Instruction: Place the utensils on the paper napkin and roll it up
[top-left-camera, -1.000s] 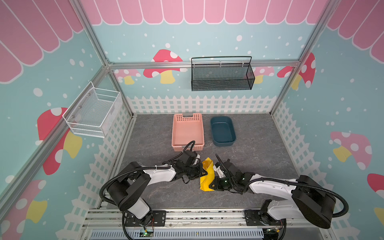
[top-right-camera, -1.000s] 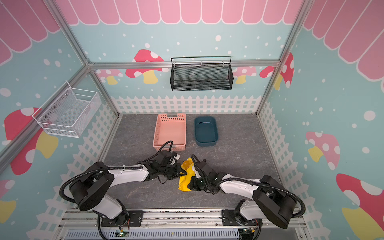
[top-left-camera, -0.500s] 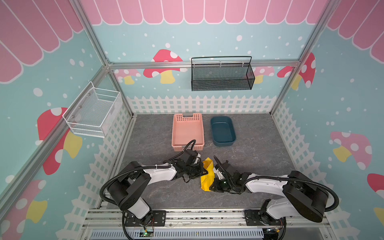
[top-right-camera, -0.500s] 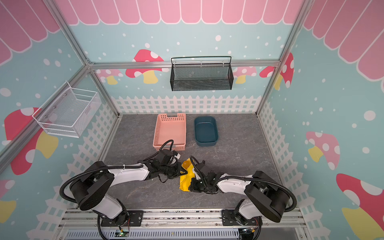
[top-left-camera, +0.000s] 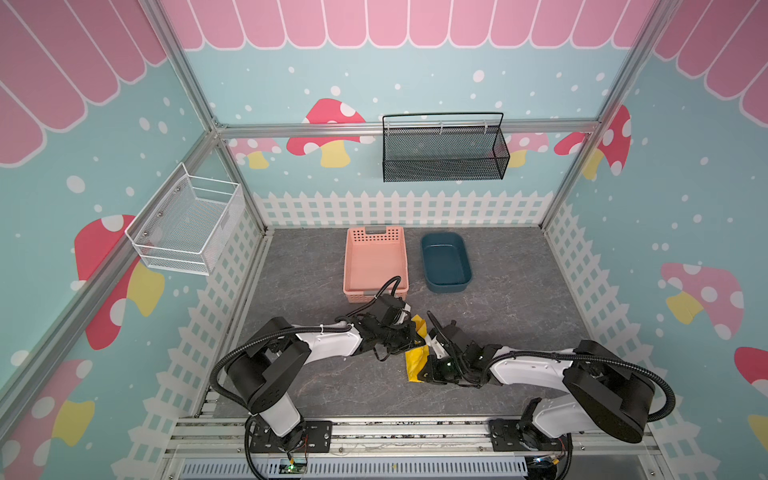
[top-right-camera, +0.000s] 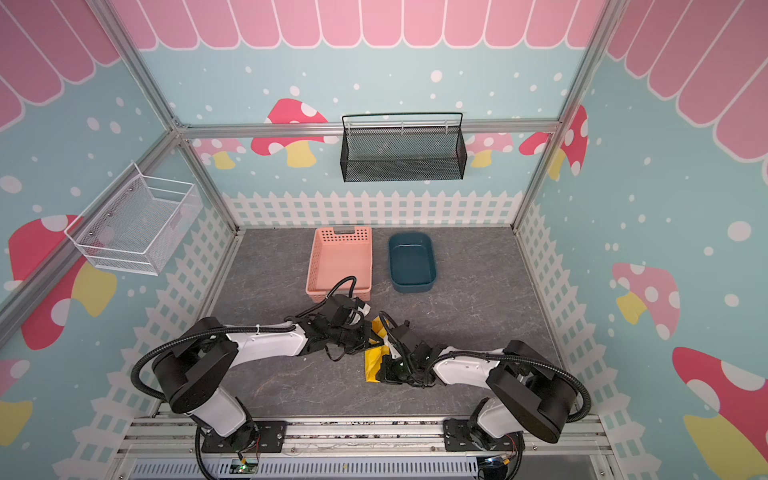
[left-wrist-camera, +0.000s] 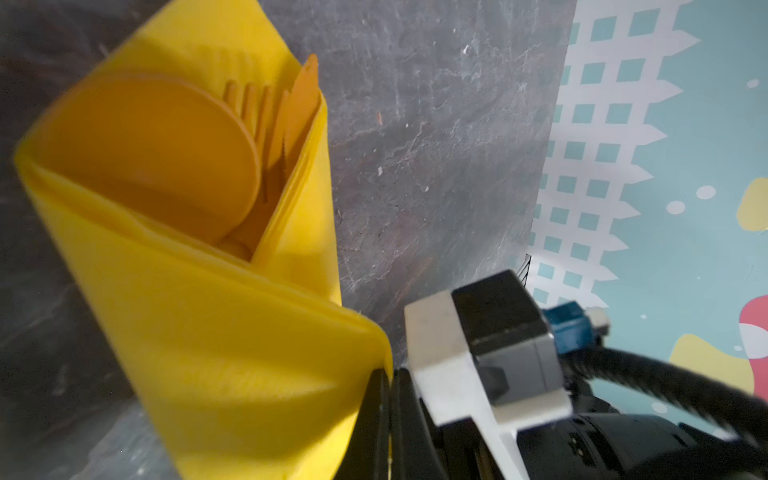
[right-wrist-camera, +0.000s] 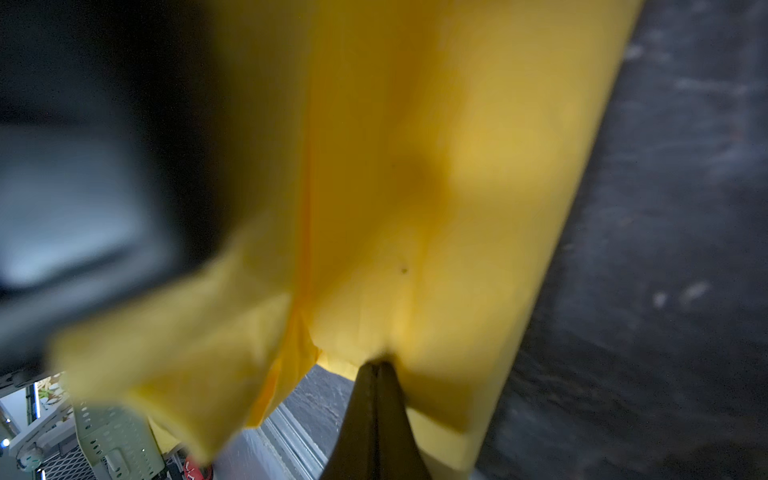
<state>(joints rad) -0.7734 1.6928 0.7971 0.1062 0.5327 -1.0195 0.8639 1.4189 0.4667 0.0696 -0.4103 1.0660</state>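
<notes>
Paper napkin (right-wrist-camera: 415, 187) edge in right gripper (right-wrist-camera: 376, 369)

Both top views are evenly and softly lit, with only faint shadows and straight lines bowed near the edges. The paper napkin (right-wrist-camera: 415, 187) is rendered blurred and dim in the right wrist view, and sharper and brighter in the left wrist view.

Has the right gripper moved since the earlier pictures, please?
No, not noticeably: the right gripper stays shut on the paper napkin, equally far in front of the pink basket. Only its elbow shifted toward the middle.
</notes>
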